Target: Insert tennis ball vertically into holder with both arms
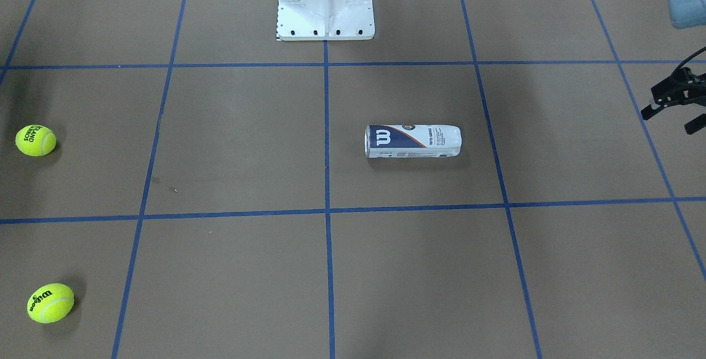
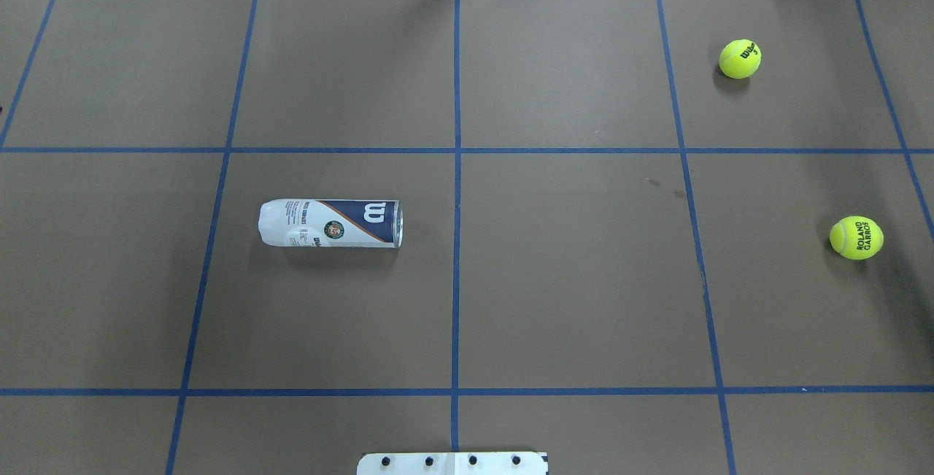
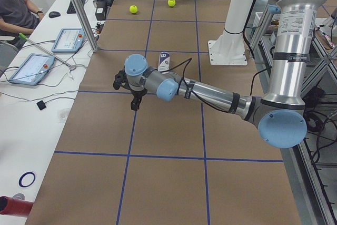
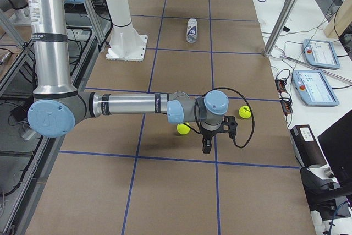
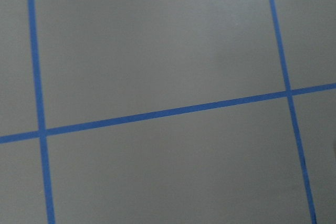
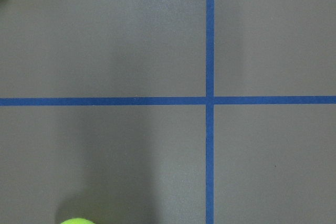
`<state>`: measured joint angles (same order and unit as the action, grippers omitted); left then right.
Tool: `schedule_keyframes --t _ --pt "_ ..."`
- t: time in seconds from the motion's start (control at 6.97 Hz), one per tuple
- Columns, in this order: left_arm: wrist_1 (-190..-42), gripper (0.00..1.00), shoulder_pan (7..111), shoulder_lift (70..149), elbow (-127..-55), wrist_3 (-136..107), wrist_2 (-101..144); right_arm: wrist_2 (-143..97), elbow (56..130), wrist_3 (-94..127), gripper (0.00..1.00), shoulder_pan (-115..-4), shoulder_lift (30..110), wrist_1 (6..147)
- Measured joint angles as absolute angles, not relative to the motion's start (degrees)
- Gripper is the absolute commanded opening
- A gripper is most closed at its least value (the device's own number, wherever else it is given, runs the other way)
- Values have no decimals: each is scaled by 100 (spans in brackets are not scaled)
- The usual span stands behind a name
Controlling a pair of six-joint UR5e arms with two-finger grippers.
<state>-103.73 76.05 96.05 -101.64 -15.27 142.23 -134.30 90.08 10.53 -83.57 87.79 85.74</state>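
Over the brown counter (image 2: 569, 278), the left arm (image 3: 210, 94) reached out low and nearly level. Its wrist was bent so that the left gripper (image 1: 668, 120) pointed down and hovered above the paper. The gripper's fingers stood apart with nothing between them, and it hung well to the robot's left of the holder (image 2: 330, 224).

The right arm (image 4: 132, 104) stretched the same way over the other end. The right gripper (image 4: 217, 136) pointed down near the two tennis balls (image 2: 739, 59) (image 2: 856, 238). It was wide open. Its wrist camera caught the top of one ball at the lower edge and a sliver of the other in the upper left corner.

The holder lay on its side, alone in one taped square, with its silver rim toward the centre line of blue tape (image 2: 457, 168). Wide bare paper separated it from both balls, which lay well apart from it on the robot's right. The white pedestal base (image 1: 325, 6) stood at the robot's edge, on the centre line. Beyond the far edge ran a white bench with two tablets (image 4: 316, 70) and cables.
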Motion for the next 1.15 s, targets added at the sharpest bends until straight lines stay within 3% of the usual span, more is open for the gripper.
schedule_keyframes --t 0.72,1.15 --pt "-11207 99 6007 10989 -10218 -1575 14073 -13487 8989 1068 99 -8355 8755 8563" --pt "-11219 99 4854 11765 -10110 -276 12895 -13516 9005 1076 99 -8351 8746 8536"
